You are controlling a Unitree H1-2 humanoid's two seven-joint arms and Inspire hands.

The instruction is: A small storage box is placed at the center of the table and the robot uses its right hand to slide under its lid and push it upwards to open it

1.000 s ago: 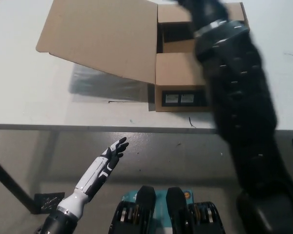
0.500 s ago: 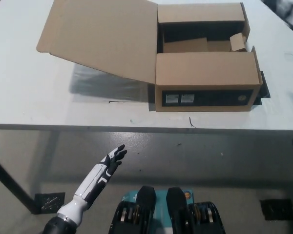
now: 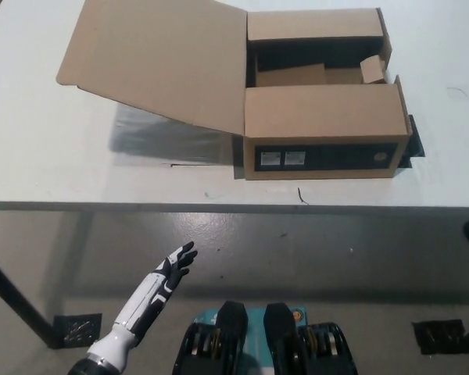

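The brown cardboard storage box (image 3: pixel 322 129) stands on the white bench (image 3: pixel 47 156). Its big lid (image 3: pixel 156 58) is open, tilted to the left.

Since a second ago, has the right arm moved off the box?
Yes. It lay across the cardboard box then; now it is gone from over the table, out of view to the right. The box is fully uncovered, lid swung open.

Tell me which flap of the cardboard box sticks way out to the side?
The big lid flap, swung out left over the table. The near flap lies folded over the box.
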